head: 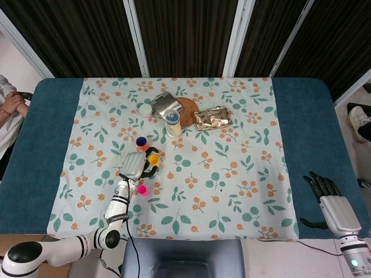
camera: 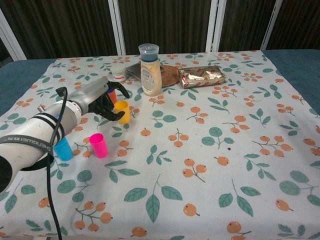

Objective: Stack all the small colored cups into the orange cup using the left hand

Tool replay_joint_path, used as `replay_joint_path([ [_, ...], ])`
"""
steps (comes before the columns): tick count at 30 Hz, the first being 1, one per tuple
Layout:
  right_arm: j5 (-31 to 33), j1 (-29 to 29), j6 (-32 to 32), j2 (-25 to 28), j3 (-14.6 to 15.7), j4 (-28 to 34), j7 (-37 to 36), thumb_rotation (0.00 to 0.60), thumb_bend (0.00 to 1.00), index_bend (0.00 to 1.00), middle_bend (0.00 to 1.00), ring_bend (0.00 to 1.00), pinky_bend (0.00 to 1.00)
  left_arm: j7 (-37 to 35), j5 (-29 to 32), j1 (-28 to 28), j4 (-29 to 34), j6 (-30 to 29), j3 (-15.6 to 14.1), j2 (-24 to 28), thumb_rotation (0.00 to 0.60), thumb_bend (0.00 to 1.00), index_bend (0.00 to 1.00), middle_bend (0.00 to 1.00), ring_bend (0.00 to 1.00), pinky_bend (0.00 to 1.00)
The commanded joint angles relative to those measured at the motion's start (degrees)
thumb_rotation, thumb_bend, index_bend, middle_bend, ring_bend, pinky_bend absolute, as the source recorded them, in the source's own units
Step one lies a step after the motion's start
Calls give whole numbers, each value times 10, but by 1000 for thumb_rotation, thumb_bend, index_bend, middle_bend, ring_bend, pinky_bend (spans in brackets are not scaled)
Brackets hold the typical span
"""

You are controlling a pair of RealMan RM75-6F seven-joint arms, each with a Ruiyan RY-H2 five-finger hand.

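Note:
The orange cup (head: 141,142) holds a purple cup inside it; in the chest view the orange cup (camera: 112,95) peeks out behind my left hand. My left hand (head: 134,165) (camera: 100,102) lies just left of the yellow cup (head: 153,158) (camera: 122,111), its dark fingers curled toward the cup's near side, holding nothing that I can see. The pink cup (head: 142,189) (camera: 98,145) stands nearer me. Beside my forearm is the blue cup (camera: 63,148), hidden in the head view. My right hand (head: 330,204) hovers open over the table's near right corner.
A capped bottle (head: 173,123) (camera: 150,70), a small white jar (head: 145,110), a silver box (head: 166,104), a woven coaster (head: 188,111) and a gold foil packet (head: 213,118) (camera: 202,75) sit behind the cups. A person (head: 8,104) sits at the far left.

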State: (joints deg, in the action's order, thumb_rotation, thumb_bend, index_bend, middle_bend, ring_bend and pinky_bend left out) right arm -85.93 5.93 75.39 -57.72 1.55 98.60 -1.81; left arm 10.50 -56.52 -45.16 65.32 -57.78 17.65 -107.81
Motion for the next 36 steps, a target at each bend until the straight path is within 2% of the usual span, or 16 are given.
replay_joint_path([
  [1, 0, 0, 0, 0, 0, 0, -1, 600, 189, 0, 0, 0, 0, -1, -2, -1, -12, 2, 1, -5, 600, 371, 356, 1000, 1000, 1000],
  [19, 3, 0, 0, -1, -1, 0, 2, 600, 189, 0, 0, 0, 0, -28, -19, -3, -48, 13, 12, -19, 600, 368, 506, 1000, 1000, 1000],
  [23, 3, 0, 0, 0, -2, 0, 0, 600, 189, 0, 0, 0, 0, -34, -22, -4, -36, 3, 28, -6, 600, 368, 525, 1000, 1000, 1000],
  [32, 2, 0, -1, 2, -1, 0, -5, 600, 189, 0, 0, 0, 0, -25, 4, -16, 0, -12, 89, 46, 600, 367, 524, 1000, 1000, 1000],
  [36, 2, -1, 1, 1, -2, 0, -4, 600, 189, 0, 0, 0, 0, -14, 21, -22, -12, -3, 91, 50, 600, 364, 526, 1000, 1000, 1000],
])
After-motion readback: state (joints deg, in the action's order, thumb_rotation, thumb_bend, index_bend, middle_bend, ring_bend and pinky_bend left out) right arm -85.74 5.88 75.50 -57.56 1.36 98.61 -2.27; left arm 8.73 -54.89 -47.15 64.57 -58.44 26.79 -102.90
